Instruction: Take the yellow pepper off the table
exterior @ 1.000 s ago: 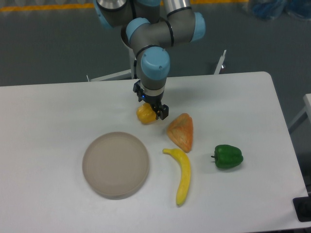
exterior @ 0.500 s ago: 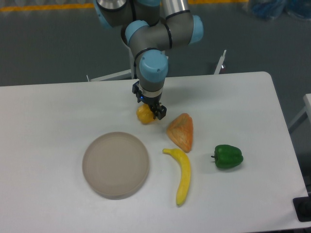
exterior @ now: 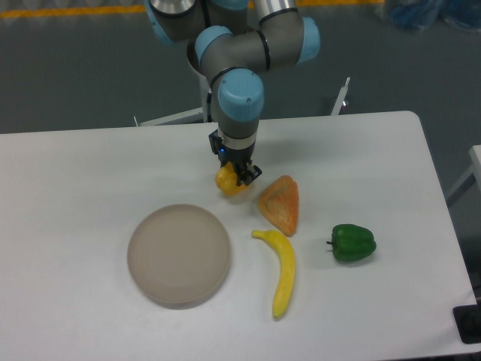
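Note:
The yellow pepper (exterior: 228, 183), small and yellow-orange, sits between the fingers of my gripper (exterior: 234, 177) near the middle of the white table (exterior: 75, 173). The gripper points straight down and is shut on the pepper. The pepper's upper part is hidden by the fingers. I cannot tell whether the pepper still touches the tabletop.
An orange triangular wedge (exterior: 280, 204) lies just right of the gripper. A long curved yellow item (exterior: 280, 269) lies in front of it. A green pepper (exterior: 352, 243) is at the right. A round grey plate (exterior: 179, 254) sits at the front left.
The gripper and the pepper have shifted slightly toward the front between the earlier frames and now. The other objects have not moved.

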